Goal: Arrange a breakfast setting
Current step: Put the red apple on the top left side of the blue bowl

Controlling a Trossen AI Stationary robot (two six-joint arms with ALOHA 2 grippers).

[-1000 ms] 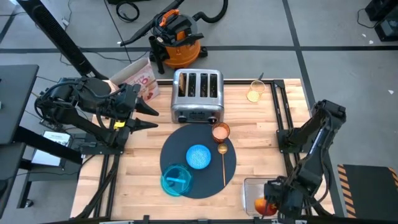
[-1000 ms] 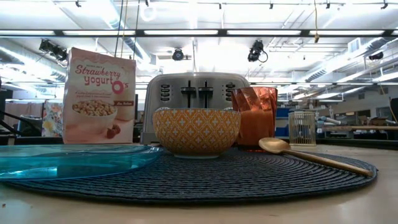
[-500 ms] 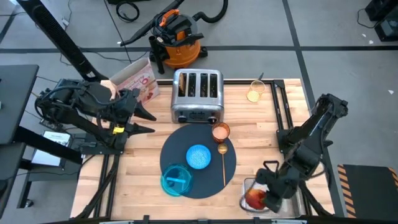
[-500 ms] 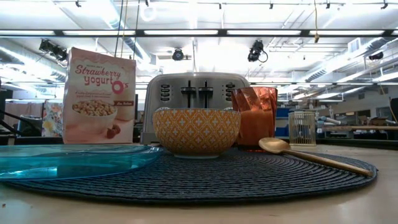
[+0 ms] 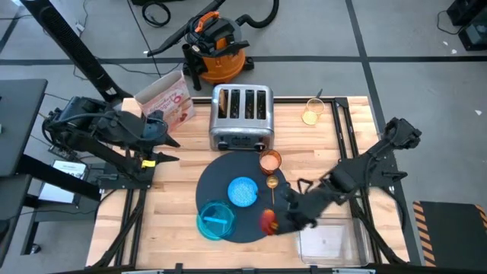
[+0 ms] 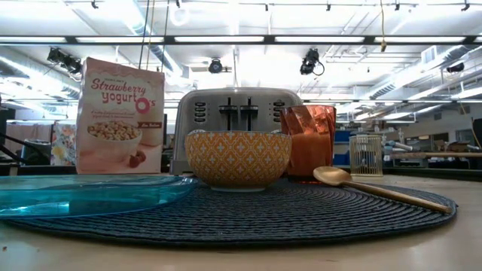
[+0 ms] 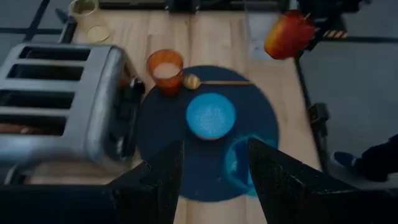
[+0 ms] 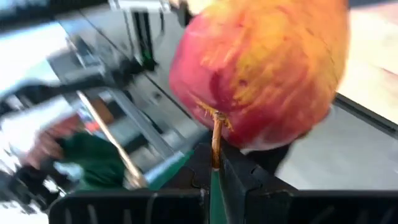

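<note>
My right gripper [image 5: 272,221] is pinched tight on the red apple [image 5: 268,221], holding it by the stem w/ the fruit hanging off the fingertips. The arm reaches across the table from the right side, and the apple is over the near right edge of the slate-blue mat [image 5: 228,183], just beside the handle end of the gold spoon [image 5: 273,199]. High view is blurry there, but the apple hangs well above the mat.

My left gripper [image 5: 169,149] waits at the table's left edge, near the cereal box [image 5: 169,100] and the toaster [image 5: 242,116], fingers [image 7: 155,180] about halfway apart w/ nothing between them.

On the mat: blue bowl [image 5: 243,191] in the middle, blue plate [image 5: 215,220] overlapping the near left rim, copper cup [image 5: 269,161] at the far right rim, spoon lying along the right side w/ its bowl end by the cup. Clear tray [image 5: 329,240] sits at the near right corner of the table. A small glass jar [image 5: 311,112] stands at the far right, beside the toaster but well apart from it.
</note>
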